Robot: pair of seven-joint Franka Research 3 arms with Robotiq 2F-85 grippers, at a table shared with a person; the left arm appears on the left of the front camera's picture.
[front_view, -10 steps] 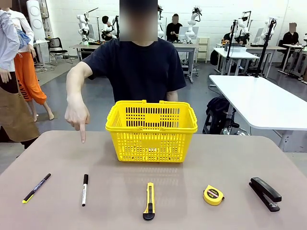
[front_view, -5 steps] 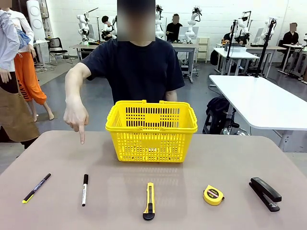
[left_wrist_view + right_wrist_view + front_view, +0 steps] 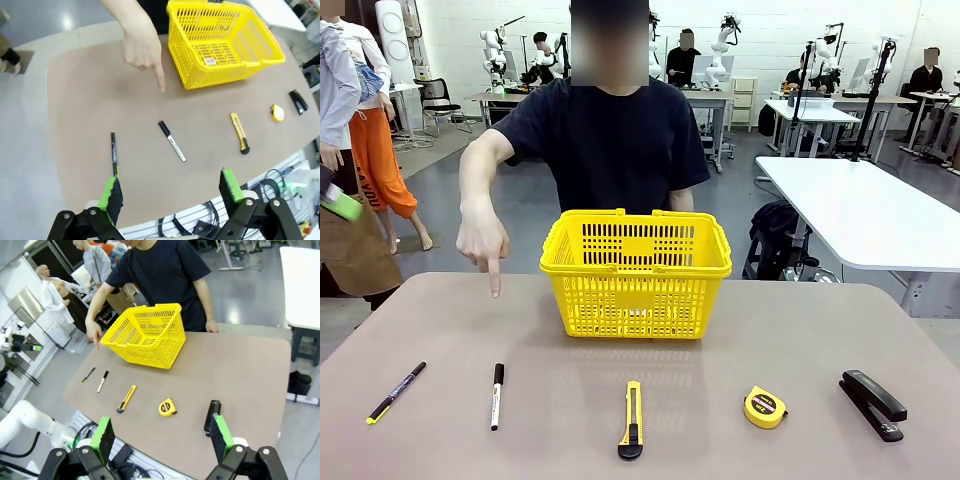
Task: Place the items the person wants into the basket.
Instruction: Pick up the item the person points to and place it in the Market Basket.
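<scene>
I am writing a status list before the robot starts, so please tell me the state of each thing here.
basket: upright, empty, handles down
marker: lying flat, cap on
stapler: lying closed
tape measure: tape wound in
utility knife: no blade showing
pen: lying flat
hand: index finger pointing down toward marker
left claw: open, empty
right claw: open, empty

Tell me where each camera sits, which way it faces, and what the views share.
Front view: fixed at the robot's edge, facing across at the person, whose hand points down.
Left wrist view: above the near left corner, looking down past the open left tool at the marker.
Right wrist view: high over the near right, looking past the open right tool at the stapler.
Shared: all three show the yellow basket.
</scene>
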